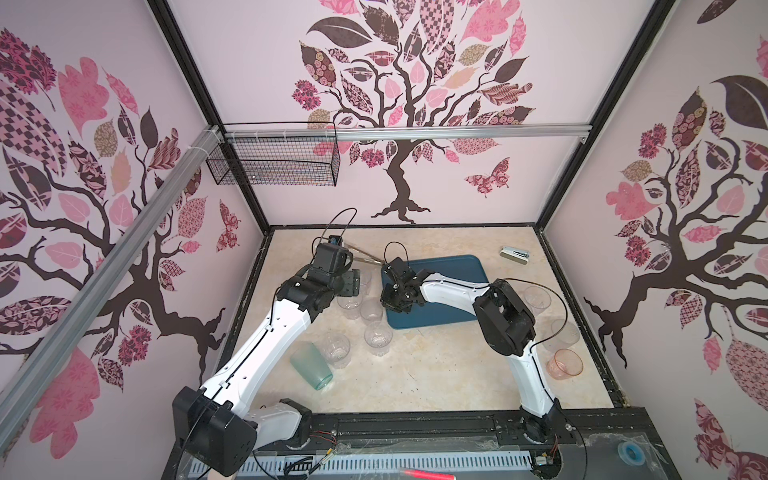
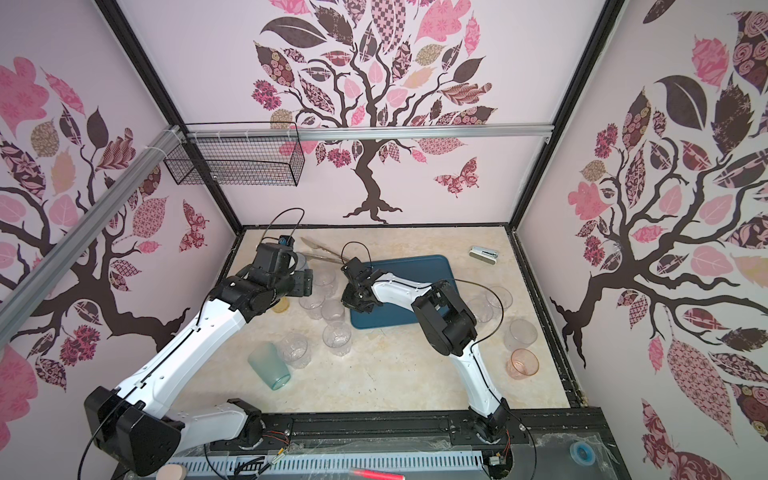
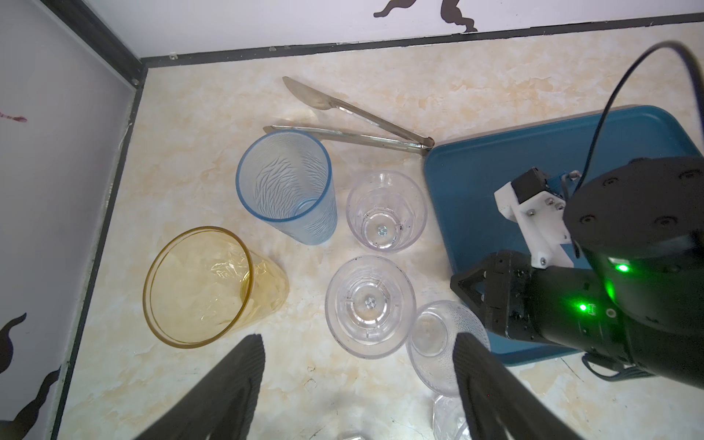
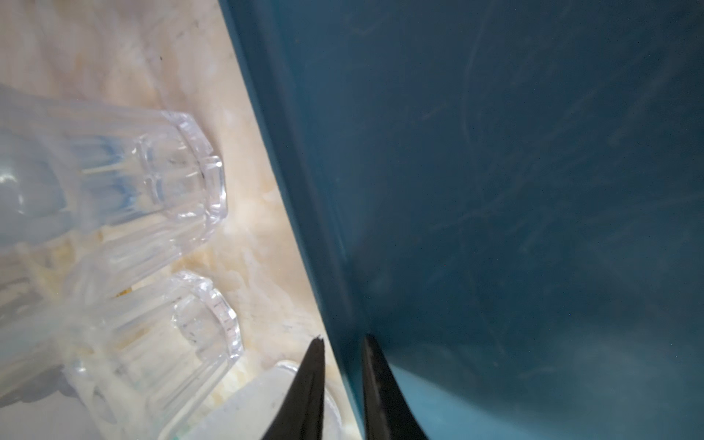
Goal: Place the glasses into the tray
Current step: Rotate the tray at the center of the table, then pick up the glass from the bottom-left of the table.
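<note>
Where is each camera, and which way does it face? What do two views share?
Both top views: high above the robot's base, facing down and forward over the beige marbled table; white left arm and right arm show.
Left wrist: on the left arm, facing down at short clear faceted glasses; open left tool and right arm show.
Right wrist: on the right arm, close over the flat dark teal plastic tray; right tool shows.
Shared: both wrists see tray, glasses.

words: I can read none | numbers: I can read none | labels, brands, signs: I can read none
</note>
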`<action>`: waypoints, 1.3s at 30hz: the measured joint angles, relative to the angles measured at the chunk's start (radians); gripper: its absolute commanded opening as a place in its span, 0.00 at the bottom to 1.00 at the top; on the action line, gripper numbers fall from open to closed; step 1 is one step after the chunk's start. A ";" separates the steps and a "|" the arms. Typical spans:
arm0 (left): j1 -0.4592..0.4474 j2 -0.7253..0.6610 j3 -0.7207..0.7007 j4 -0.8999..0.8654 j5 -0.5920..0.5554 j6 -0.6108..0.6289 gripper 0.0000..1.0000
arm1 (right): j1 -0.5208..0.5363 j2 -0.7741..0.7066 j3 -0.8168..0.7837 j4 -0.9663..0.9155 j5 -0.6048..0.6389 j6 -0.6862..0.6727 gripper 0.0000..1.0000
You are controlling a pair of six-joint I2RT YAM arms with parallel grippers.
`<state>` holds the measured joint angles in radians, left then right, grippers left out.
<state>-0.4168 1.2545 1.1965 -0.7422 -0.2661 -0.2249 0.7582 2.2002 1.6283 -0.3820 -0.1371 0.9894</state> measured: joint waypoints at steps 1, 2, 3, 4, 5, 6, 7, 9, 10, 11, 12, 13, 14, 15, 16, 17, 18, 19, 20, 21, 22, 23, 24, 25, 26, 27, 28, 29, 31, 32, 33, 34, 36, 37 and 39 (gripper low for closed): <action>0.008 -0.001 0.000 -0.005 0.002 -0.006 0.81 | 0.000 -0.002 -0.003 0.003 0.010 0.000 0.34; 0.019 -0.004 0.000 -0.011 0.004 -0.013 0.80 | -0.001 -0.008 -0.011 0.006 0.020 -0.008 0.38; 0.032 -0.009 0.000 -0.019 0.005 -0.022 0.80 | -0.002 -0.017 -0.019 0.007 0.030 -0.016 0.42; 0.045 -0.016 0.000 -0.031 0.006 -0.034 0.79 | -0.003 -0.027 -0.026 0.001 0.037 -0.032 0.45; 0.060 -0.026 0.000 -0.047 0.007 -0.050 0.79 | -0.003 -0.039 -0.027 -0.012 0.046 -0.052 0.47; 0.077 -0.037 0.000 -0.065 0.009 -0.070 0.79 | -0.003 -0.054 -0.027 -0.026 0.055 -0.078 0.49; 0.094 -0.049 0.000 -0.085 0.010 -0.091 0.79 | -0.004 -0.070 -0.027 -0.035 0.063 -0.099 0.51; 0.144 -0.076 0.000 -0.135 0.016 -0.141 0.78 | -0.006 -0.118 -0.027 -0.066 0.082 -0.154 0.54; 0.180 -0.093 -0.001 -0.163 0.026 -0.168 0.77 | -0.007 -0.142 -0.027 -0.076 0.087 -0.176 0.55; 0.231 -0.116 -0.011 -0.182 0.048 -0.195 0.77 | -0.007 -0.168 -0.028 -0.086 0.091 -0.200 0.55; 0.292 -0.145 -0.030 -0.202 0.069 -0.222 0.77 | -0.007 -0.198 -0.028 -0.097 0.094 -0.225 0.56; 0.348 -0.170 -0.046 -0.226 0.087 -0.246 0.77 | -0.007 -0.222 -0.030 -0.104 0.097 -0.245 0.57; 0.393 -0.188 -0.060 -0.265 0.093 -0.275 0.78 | -0.006 -0.253 -0.035 -0.111 0.101 -0.269 0.58; 0.419 -0.197 -0.071 -0.295 0.104 -0.301 0.78 | -0.006 -0.279 -0.040 -0.116 0.106 -0.291 0.59; 0.429 -0.197 -0.082 -0.319 0.121 -0.325 0.79 | -0.006 -0.304 -0.046 -0.119 0.109 -0.311 0.61; 0.432 -0.194 -0.095 -0.343 0.142 -0.351 0.79 | -0.005 -0.327 -0.053 -0.123 0.109 -0.330 0.62; 0.432 -0.180 -0.110 -0.363 0.166 -0.379 0.80 | -0.003 -0.344 -0.058 -0.130 0.108 -0.349 0.63; 0.432 -0.165 -0.121 -0.375 0.178 -0.395 0.81 | -0.002 -0.356 -0.061 -0.135 0.106 -0.364 0.64; 0.432 -0.144 -0.133 -0.393 0.193 -0.416 0.82 | 0.000 -0.367 -0.065 -0.138 0.103 -0.384 0.65; 0.432 -0.124 -0.141 -0.414 0.204 -0.433 0.83 | 0.001 -0.375 -0.069 -0.142 0.097 -0.401 0.66; 0.432 -0.108 -0.145 -0.431 0.210 -0.446 0.84 | 0.003 -0.379 -0.073 -0.146 0.089 -0.415 0.67; 0.432 -0.092 -0.148 -0.449 0.216 -0.461 0.85 | 0.006 -0.383 -0.080 -0.146 0.080 -0.431 0.69; 0.432 -0.082 -0.152 -0.464 0.222 -0.476 0.85 | 0.009 -0.387 -0.087 -0.150 0.069 -0.447 0.70; 0.432 -0.077 -0.157 -0.475 0.224 -0.488 0.86 | 0.012 -0.388 -0.089 -0.156 0.059 -0.460 0.72; 0.432 -0.075 -0.166 -0.486 0.224 -0.499 0.86 | 0.018 -0.388 -0.090 -0.161 0.050 -0.476 0.73; 0.432 -0.074 -0.176 -0.497 0.222 -0.510 0.86 | 0.027 -0.388 -0.086 -0.170 0.043 -0.491 0.75; 0.433 -0.074 -0.182 -0.504 0.222 -0.515 0.86 | 0.038 -0.388 -0.079 -0.183 0.036 -0.501 0.76; 0.435 -0.074 -0.187 -0.511 0.220 -0.520 0.86 | 0.054 -0.388 -0.067 -0.193 0.030 -0.513 0.76; 0.436 -0.074 -0.197 -0.516 0.222 -0.532 0.87 | 0.094 -0.385 -0.029 -0.211 0.012 -0.531 0.77; 0.436 -0.074 -0.205 -0.517 0.225 -0.537 0.88 | 0.113 -0.385 -0.011 -0.212 0.003 -0.540 0.77; 0.436 -0.075 -0.218 -0.517 0.227 -0.546 0.89 | 0.128 -0.385 0.004 -0.212 -0.007 -0.546 0.77; 0.436 -0.075 -0.232 -0.518 0.229 -0.554 0.92 | 0.142 -0.385 0.013 -0.210 -0.018 -0.549 0.77; 0.436 -0.075 -0.266 -0.523 0.235 -0.570 0.97 | 0.161 -0.385 0.019 -0.206 -0.031 -0.554 0.77; 0.436 -0.075 -0.277 -0.525 0.241 -0.575 0.97 | 0.162 -0.385 0.018 -0.206 -0.032 -0.556 0.77; 0.437 -0.075 -0.292 -0.521 0.257 -0.586 0.97 | 0.156 -0.385 0.014 -0.207 -0.031 -0.560 0.77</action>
<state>0.0200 1.1793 0.9043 -1.2633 -0.0090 -0.8104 0.9146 1.8153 1.6424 -0.5888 -0.1684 0.4297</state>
